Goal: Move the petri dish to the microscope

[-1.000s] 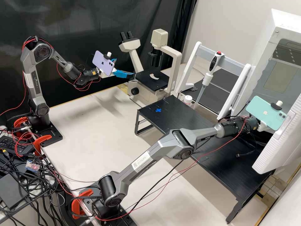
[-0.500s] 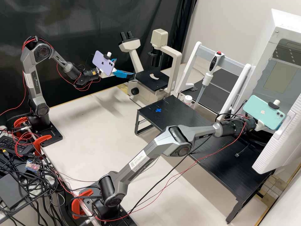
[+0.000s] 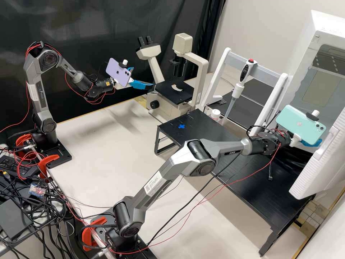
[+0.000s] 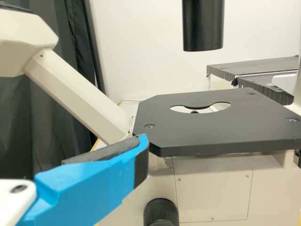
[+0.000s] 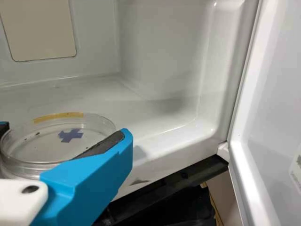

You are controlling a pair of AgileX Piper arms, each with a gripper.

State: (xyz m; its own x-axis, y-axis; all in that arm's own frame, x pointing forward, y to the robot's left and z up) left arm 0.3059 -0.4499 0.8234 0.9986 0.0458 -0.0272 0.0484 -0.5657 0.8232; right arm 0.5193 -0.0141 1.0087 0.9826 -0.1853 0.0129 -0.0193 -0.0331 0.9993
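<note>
1. High view: the right gripper (image 3: 316, 142) is at the mouth of a white cabinet (image 3: 329, 25). A mint phone (image 3: 301, 125) mounted just above this claw bears a small logo on its back.
2. Behind the right claw, a white printed label (image 3: 153, 181) sits on its arm, with pale lettering nearer the wrist.
3. Beside the right claw, the right wrist view shows the cabinet's open door (image 5: 270, 117), with part of a printed label (image 5: 297, 168) at the picture's edge.
4. A lilac phone (image 3: 119, 72), also with a logo, is mounted over the left gripper (image 3: 143, 77). Behind that claw, its arm carries an orange label (image 3: 107, 83) near the wrist and a white one (image 3: 33, 92) further back.
5. Between the right claw's blue fingers (image 5: 89, 181) lies the petri dish (image 5: 35, 153), round, shallow and clear, with stacked rims. A yellow strip (image 5: 59, 117) follows the rim on the side away from the claw's base; a blue cross (image 5: 70, 135) shows within the circle, with a few dark specks near it.
6. Grasping the dish by opposite sides, the right claw holds it about level.
7. Released, the left claw has its fingers spread, with nothing between them. Just beyond it stands the microscope (image 3: 154, 66), its black stage (image 4: 221, 132) well apart from the right claw and the dish.
</note>
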